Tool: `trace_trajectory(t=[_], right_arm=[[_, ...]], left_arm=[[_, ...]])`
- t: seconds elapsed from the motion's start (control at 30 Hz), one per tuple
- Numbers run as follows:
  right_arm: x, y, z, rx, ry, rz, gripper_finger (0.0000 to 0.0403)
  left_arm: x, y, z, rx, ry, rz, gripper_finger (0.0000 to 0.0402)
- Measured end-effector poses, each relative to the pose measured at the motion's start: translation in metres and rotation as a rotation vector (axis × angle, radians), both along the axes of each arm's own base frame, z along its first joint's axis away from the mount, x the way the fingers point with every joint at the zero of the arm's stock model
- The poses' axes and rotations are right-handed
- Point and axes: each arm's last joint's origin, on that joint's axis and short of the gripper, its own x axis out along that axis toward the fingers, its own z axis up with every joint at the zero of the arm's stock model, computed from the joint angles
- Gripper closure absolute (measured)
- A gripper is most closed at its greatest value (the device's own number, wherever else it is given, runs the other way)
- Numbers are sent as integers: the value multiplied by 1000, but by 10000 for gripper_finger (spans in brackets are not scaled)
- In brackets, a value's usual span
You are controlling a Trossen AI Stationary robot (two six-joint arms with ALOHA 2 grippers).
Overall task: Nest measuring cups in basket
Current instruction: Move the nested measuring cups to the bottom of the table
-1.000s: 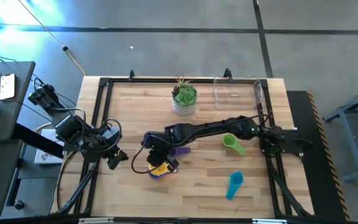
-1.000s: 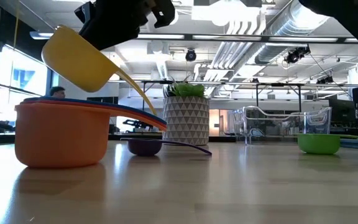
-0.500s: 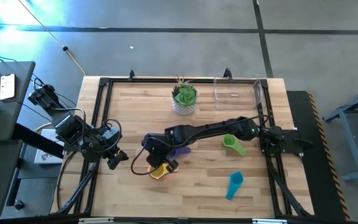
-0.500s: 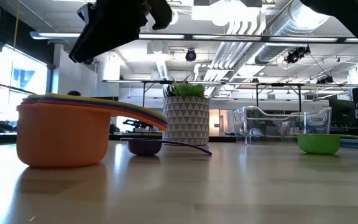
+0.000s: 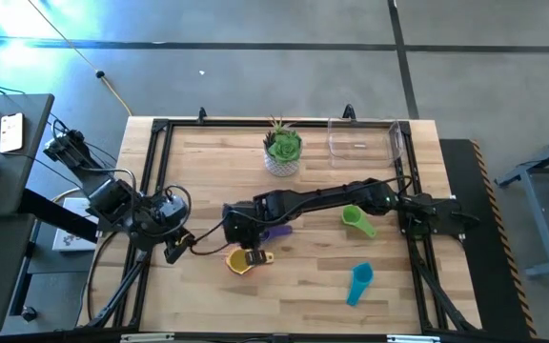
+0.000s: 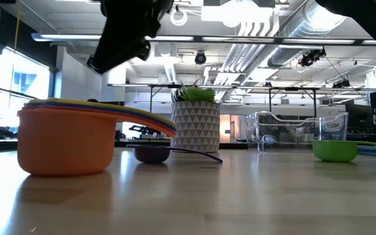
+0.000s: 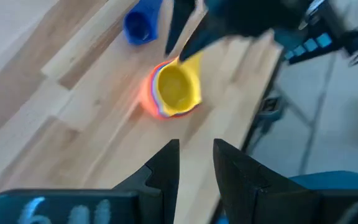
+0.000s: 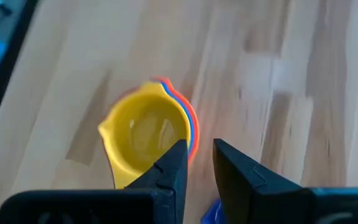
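A stack of nested measuring cups stands on the table at near centre-left, with the yellow cup on top and the orange cup as its outer shell. My right gripper hovers open just above the stack, clear of it, also seen in the low view. A purple cup, a green cup and a teal cup lie loose on the wood. The clear basket stands at the far right. My left gripper waits open at the left edge.
A white pot with a green plant stands at the far middle, left of the basket. A black frame runs round the tabletop. Bare wood lies between the stack and the teal cup.
My right gripper held the yellow cup tilted above the stack and has let go of it. The yellow cup now sits nested level on top of the stack. The right wrist has rolled and stays above the stack.
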Motion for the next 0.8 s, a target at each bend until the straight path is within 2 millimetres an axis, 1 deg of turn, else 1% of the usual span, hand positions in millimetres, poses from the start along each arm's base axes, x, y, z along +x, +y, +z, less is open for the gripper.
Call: trace_trajectory(t=[0.13, 0.33, 0.53, 0.67, 0.8], right_arm=[[-6, -2, 1, 30, 74, -137, 334], [-21, -7, 17, 56, 147, -410, 334], [-36, -7, 43, 94, 128, -675, 334], [-44, -4, 57, 136, 90, -829, 334], [-52, 3, 70, 181, 51, -933, 334]], left_arm=[[-1, 0, -17, 51, 53, -58, 312], [-2, 1, -42, 140, 101, -115, 312], [-4, 5, -73, 234, 154, -120, 312], [-5, 9, -94, 259, 182, -111, 312], [0, 7, -110, 236, 128, -153, 312]])
